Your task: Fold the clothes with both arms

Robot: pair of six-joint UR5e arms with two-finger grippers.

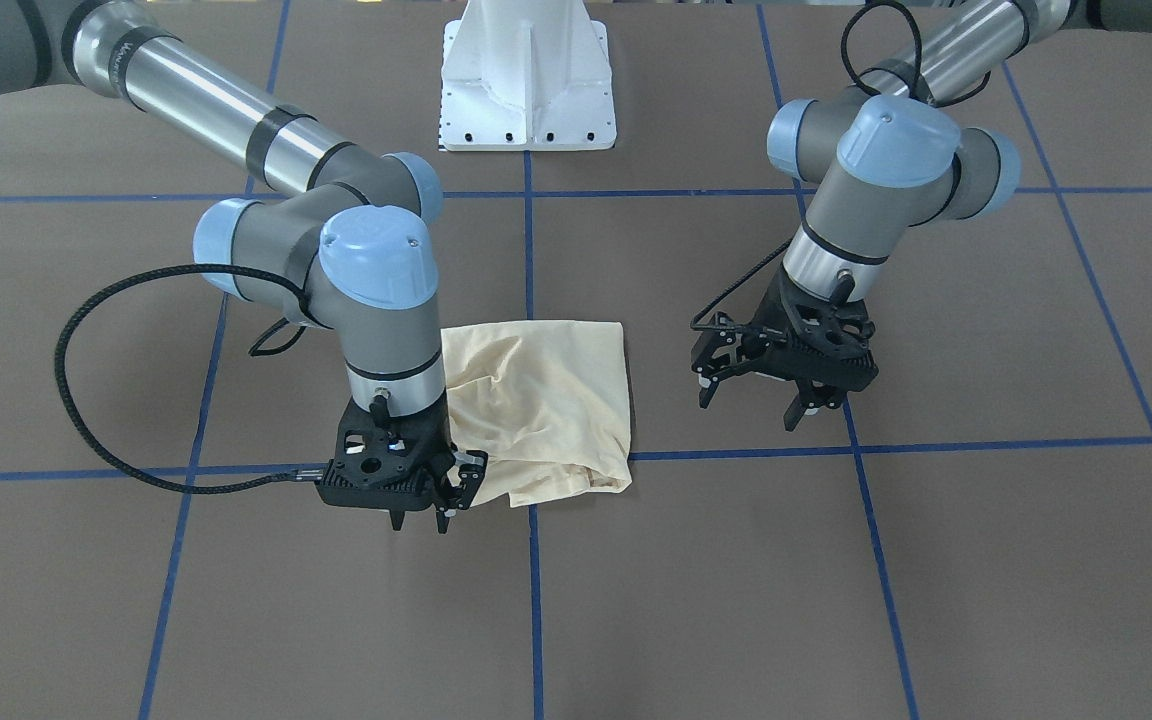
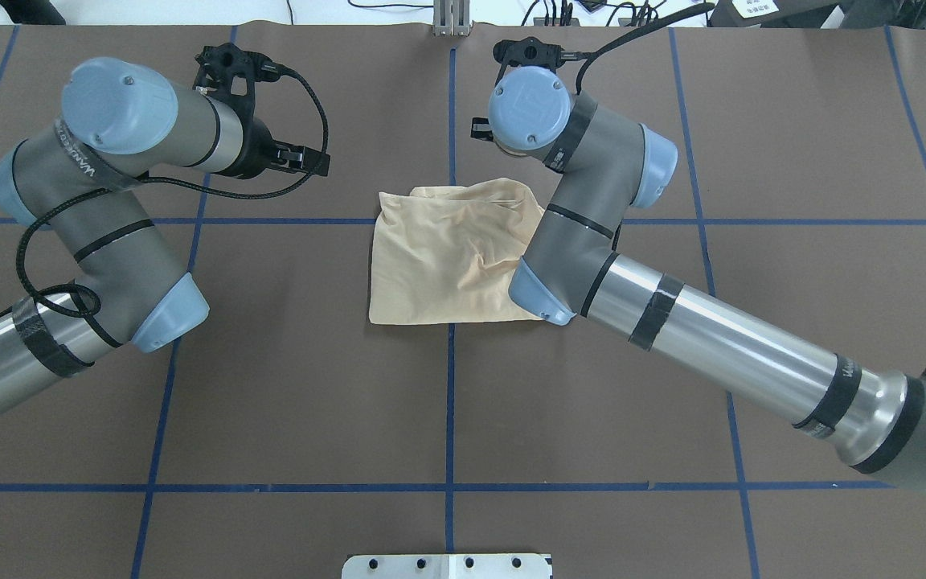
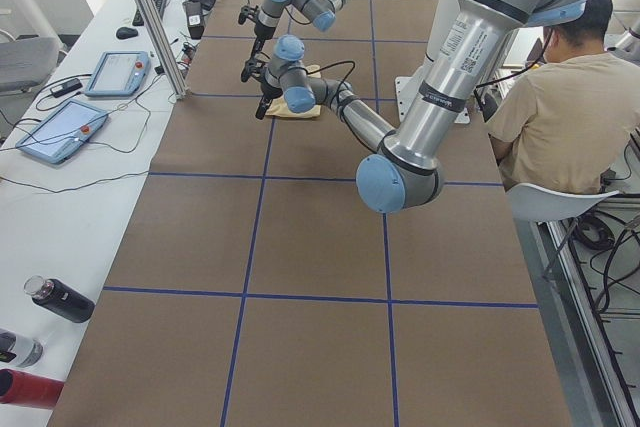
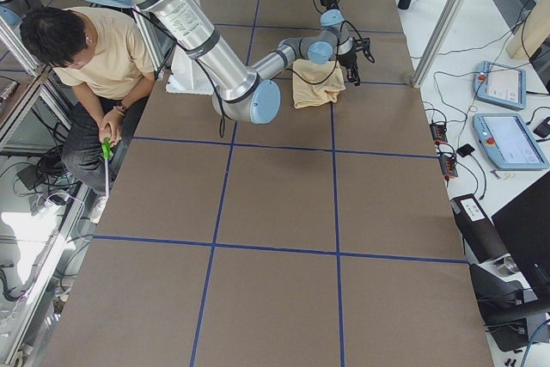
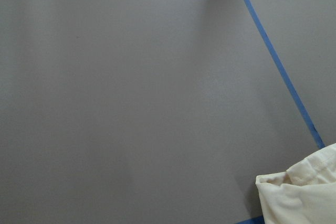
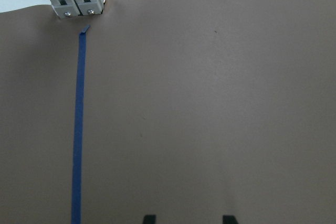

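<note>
Shirt: The shirt (image 1: pixel 546 400) lay near the middle of the surface (image 1: pixel 986 330) as a compact, layered rectangle across a blue tape line (image 1: pixel 533 250). No print showed, so it was probably folded inward. The cloth was rumpled, and the edge on the operators' side bulged.

Right claw: The right claw (image 1: pixel 419 520) was released and empty, pointing down just beside the shirt's corner. In its own wrist view, the fingertips (image 6: pixel 149 219) stood apart with only bare surface between them. That spot suited either pinching the hem or letting it go, and the pictures could not settle which.

Left claw: The left claw (image 1: pixel 751 408) was also released and empty. It hung tilted over bare surface near the shirt's other side, with a clear gap between them. Its camera caught only a shirt corner (image 5: pixel 299 198). It seemed held off there so that it would not drag the layers.

Stage: The folding looked nearly done, with perhaps one tidying fold or some smoothing left.

Risk: The cloth looked thin and limp. A pinch at one corner alone could have peeled the top layer and opened the stack, so both sides wanted lifting together.
</note>
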